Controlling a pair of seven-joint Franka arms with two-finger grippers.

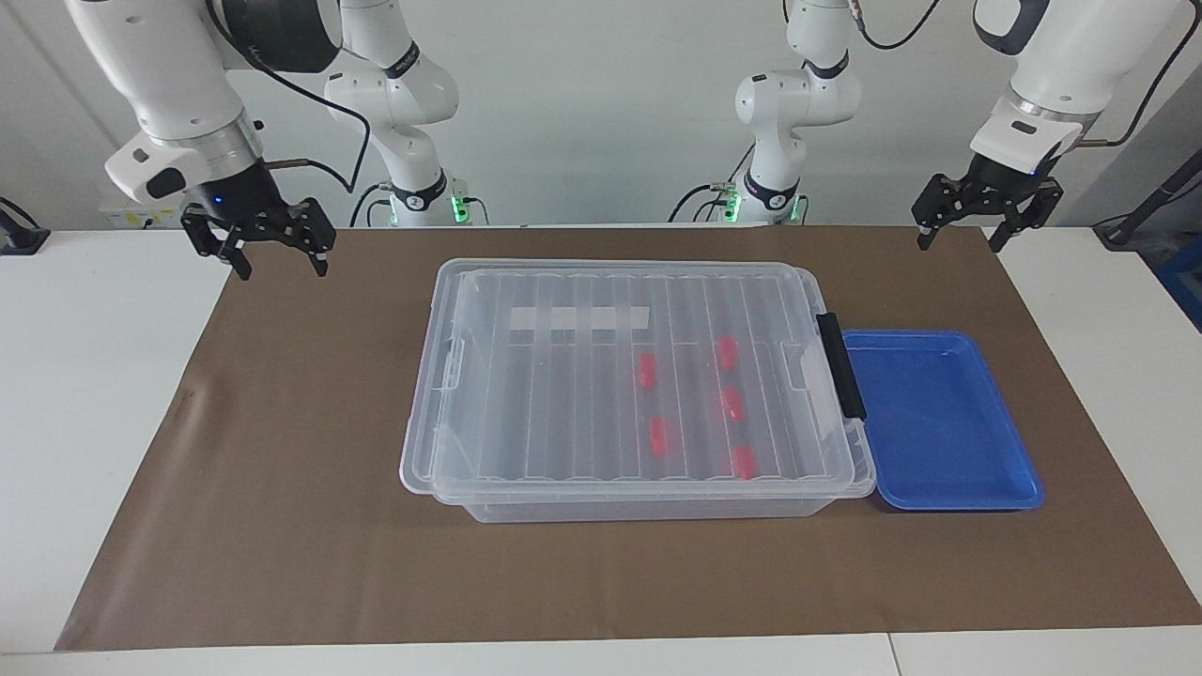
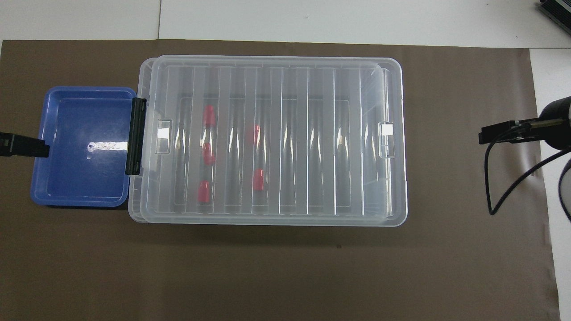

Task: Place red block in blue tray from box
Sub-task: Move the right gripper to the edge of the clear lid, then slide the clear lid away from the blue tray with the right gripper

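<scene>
The box, clear with its ribbed lid shut, lies mid-mat; it also shows in the overhead view. A black clip handle is on its end toward the left arm. Several red blocks lie inside under the lid, also seen from overhead. The blue tray sits empty against that end; in the overhead view it touches the handle. My left gripper hangs open and empty, raised over the mat's edge, its tip over the tray's outer rim from overhead. My right gripper is open and empty, raised over the mat at the right arm's end.
A brown mat covers the white table. A black cable hangs from the right wrist over the mat's edge.
</scene>
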